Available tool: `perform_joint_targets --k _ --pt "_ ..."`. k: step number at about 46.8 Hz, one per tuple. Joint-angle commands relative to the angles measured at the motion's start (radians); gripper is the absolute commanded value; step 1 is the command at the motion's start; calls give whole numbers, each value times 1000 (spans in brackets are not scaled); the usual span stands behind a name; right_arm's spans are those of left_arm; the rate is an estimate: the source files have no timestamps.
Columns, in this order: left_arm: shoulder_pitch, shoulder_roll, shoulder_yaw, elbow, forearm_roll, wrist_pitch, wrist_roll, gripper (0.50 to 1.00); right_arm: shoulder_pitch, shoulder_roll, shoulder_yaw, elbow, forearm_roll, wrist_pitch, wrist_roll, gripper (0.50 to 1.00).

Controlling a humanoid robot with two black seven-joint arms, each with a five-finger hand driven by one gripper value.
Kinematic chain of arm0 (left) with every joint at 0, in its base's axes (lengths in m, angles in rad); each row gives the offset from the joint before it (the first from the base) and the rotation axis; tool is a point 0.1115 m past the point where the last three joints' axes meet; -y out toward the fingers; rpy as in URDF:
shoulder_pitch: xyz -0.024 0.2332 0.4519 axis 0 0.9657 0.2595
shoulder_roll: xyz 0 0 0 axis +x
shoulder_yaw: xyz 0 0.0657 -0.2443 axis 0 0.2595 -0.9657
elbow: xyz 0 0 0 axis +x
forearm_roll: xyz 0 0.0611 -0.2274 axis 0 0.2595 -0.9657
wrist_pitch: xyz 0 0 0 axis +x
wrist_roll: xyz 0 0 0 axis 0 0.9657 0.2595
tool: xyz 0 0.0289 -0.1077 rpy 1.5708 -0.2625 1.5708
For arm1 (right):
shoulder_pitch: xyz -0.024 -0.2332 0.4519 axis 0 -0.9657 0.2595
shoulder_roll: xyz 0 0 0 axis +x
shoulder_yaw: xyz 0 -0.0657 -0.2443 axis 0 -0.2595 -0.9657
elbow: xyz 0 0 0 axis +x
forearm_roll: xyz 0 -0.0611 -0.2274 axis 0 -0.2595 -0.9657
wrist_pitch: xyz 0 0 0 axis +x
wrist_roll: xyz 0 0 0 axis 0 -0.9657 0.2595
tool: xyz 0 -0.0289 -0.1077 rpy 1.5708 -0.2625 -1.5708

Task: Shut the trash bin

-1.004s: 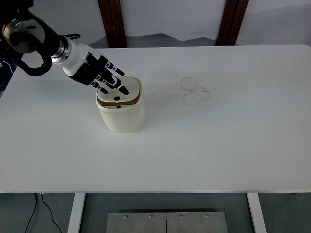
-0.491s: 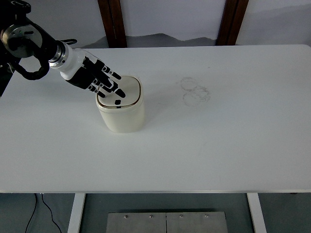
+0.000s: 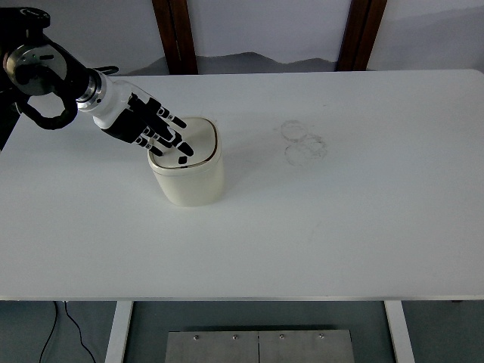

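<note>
The trash bin [image 3: 187, 172], cream-coloured w/ rounded corners, stands upright on the white counter [image 3: 340, 219], left of centre and approx. midway between the near and far edges. Its long axis runs vertical; the opening faces up. The lid [image 3: 190, 146] lies flat across the top, seated inside the rim, w/ a small dark mark near its front-left edge. The lid's top face is roughly square, one side toward the counter's near edge. The left hand [image 3: 144, 125] comes in from the upper left, arm angled down and to the right, and sits over the bin's left rear edge. Its fingers [image 3: 172, 119] are extended and slightly apart, holding nothing; the tips reach over the lid's left portion, and contact w/ the lid appears likely but cannot be confirmed from this angle. Faint circular marks [image 3: 302, 142] show on the counter well to the right of the bin. Right arm: not visible.
</note>
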Motion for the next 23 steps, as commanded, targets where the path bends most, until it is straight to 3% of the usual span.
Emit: perform_joint_targets --k 1,23 --pt "1 1 0 0 0 0 0 1000 0 0 0 0 0 0 0 995" --pt "-15 1 -3 7 0 -1 0 1000 0 0 0 0 0 0 0 995"
